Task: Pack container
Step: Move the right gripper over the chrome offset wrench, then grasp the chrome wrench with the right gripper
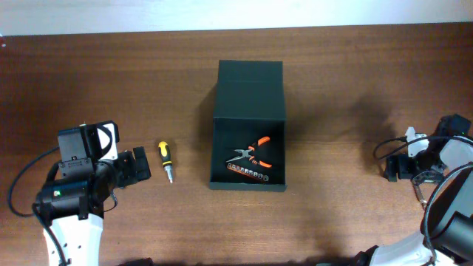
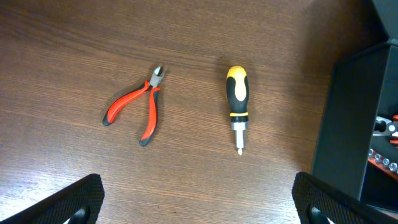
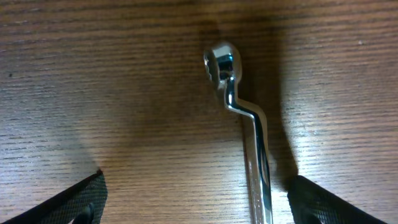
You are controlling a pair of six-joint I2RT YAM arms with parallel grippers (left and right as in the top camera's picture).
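Screwdriver left of container; pliers, bit strip inside container

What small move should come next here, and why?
Probably close the right gripper on the chrome wrench: it lies ungrasped on the table between the open jaws, and the container stands open with pliers already inside.

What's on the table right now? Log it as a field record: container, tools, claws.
container: open, lid folded back
inside: orange pliers, bit strip
on table: screwdriver, red pliers, wrench
left claw: open, empty, near screwdriver
right claw: open, empty, over wrench
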